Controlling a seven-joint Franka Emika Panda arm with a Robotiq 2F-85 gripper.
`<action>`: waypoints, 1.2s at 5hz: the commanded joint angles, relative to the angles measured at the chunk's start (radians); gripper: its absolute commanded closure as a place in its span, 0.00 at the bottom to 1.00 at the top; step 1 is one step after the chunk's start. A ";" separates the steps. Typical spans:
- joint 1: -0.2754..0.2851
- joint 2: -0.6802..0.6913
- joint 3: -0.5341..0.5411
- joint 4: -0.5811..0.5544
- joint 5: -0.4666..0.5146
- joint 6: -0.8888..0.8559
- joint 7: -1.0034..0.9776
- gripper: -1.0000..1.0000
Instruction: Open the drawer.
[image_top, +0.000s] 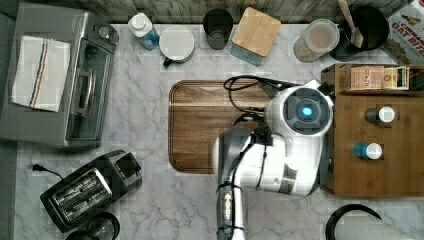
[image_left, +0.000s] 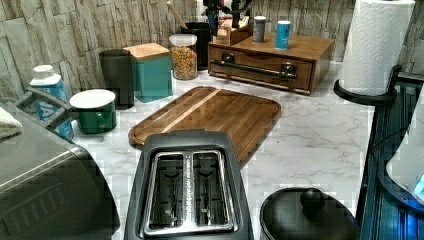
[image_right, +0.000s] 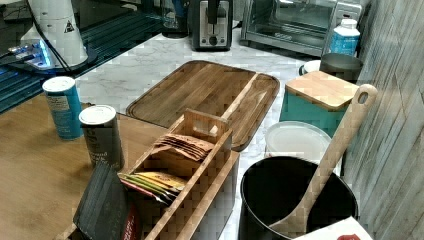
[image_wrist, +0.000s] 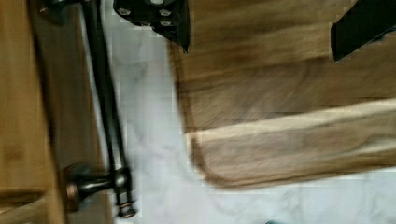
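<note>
Top view: over the board's (image_top: 212, 120) right end I see my arm (image_top: 280, 150), beside the cabinet (image_top: 380, 145).
Left view: drawer (image_left: 260, 67) shut, handle (image_left: 252, 69) free.
Wrist view: end effector (image_wrist: 261, 25) released, fingers (image_wrist: 161, 16) spread above board, handle alongside, untouched.

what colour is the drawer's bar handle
Black, against the medium-brown wooden drawer front. The handle shows best in the left view.

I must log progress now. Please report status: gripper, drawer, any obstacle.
Gripper open, over the cutting board, empty. Drawer shut, handle untouched. Nothing blocks the handle.
</note>
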 joint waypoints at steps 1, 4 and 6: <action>-0.099 0.077 -0.067 0.011 -0.076 0.179 -0.243 0.00; -0.117 0.126 -0.078 -0.006 -0.110 0.209 -0.270 0.00; -0.123 0.177 -0.082 -0.038 -0.104 0.278 -0.302 0.00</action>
